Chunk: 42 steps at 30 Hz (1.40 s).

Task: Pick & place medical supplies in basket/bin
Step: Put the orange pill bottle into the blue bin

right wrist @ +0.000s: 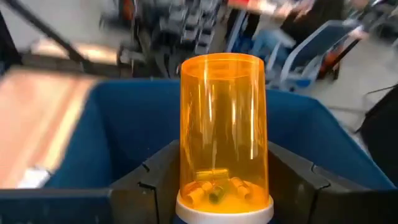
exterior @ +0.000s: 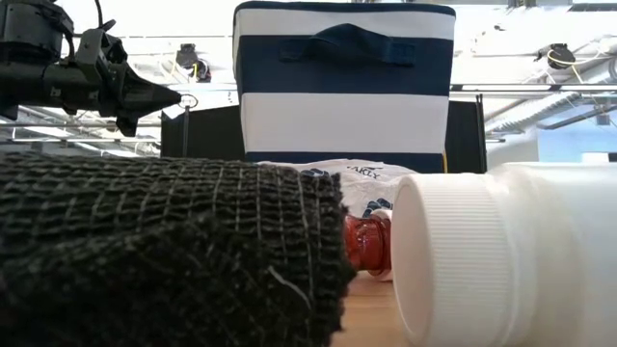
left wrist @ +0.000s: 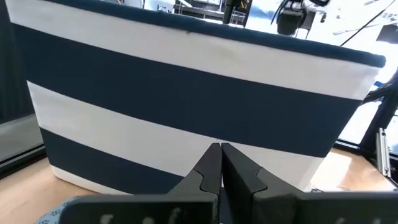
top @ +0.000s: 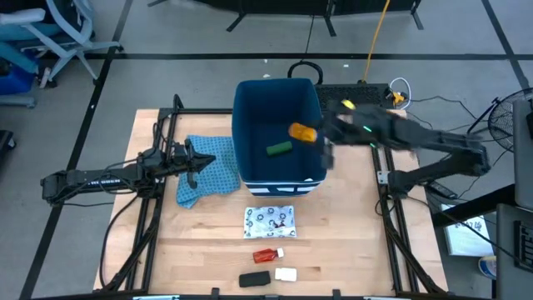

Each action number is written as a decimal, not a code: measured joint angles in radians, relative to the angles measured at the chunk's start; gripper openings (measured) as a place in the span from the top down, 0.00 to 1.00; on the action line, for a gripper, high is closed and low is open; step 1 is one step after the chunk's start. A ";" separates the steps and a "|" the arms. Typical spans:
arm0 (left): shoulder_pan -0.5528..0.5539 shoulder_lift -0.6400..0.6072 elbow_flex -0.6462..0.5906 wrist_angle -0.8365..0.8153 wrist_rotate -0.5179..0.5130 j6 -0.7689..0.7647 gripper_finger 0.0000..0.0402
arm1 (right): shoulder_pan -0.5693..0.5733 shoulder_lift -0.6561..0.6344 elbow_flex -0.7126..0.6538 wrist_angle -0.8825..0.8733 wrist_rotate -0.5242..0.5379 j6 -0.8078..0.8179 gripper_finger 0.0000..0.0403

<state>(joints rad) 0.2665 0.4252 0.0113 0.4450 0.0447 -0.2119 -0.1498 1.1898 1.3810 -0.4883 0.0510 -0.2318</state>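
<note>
Right wrist view, orange pill bottle clamped in right hand (upside down), over bin

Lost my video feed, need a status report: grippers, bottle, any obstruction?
Right gripper shut on orange pill bottle, over the bin. Left gripper shut, waiting above blue cloth. Green oblong already binned. Nothing obstructing.

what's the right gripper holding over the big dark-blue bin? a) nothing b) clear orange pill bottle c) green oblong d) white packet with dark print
b: the right gripper is shut on the clear orange pill bottle above the dark-blue bin; the green oblong already lies inside.
</note>
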 joint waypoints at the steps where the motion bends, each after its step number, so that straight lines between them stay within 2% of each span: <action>1: 0.000 0.000 0.000 0.000 0.000 0.000 0.97 | -0.023 0.056 0.060 -0.050 -0.030 -0.027 0.55; 4: 0.000 0.000 0.000 -0.002 0.000 0.000 0.97 | -0.079 0.203 0.208 -0.183 -0.092 -0.122 0.54; 8: 0.000 0.000 0.000 -0.028 0.000 0.000 0.97 | -0.132 0.359 0.327 -0.340 -0.185 -0.243 0.55; 11: 0.000 0.000 0.000 -0.053 -0.001 0.000 0.97 | -0.153 0.442 0.335 -0.407 -0.212 -0.354 0.55; 17: 0.000 0.000 0.000 -0.074 -0.002 0.022 0.97 | -0.160 0.590 0.314 -0.452 -0.181 -0.535 0.55; 20: 0.000 0.000 0.000 -0.075 -0.002 0.025 0.97 | -0.180 0.651 0.314 -0.459 -0.191 -0.530 0.55; 26: 0.001 0.000 0.000 -0.075 -0.003 0.050 0.97 | -0.218 0.772 0.314 -0.493 -0.319 -0.437 0.54; 42: 0.000 0.000 0.000 -0.075 -0.008 0.070 0.97 | -0.223 1.027 0.319 -0.550 -0.318 -0.471 0.55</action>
<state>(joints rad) 0.2668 0.4250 0.0113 0.3698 0.0367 -0.1416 -0.3731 2.2166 1.7004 -1.0381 -0.2665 -0.7026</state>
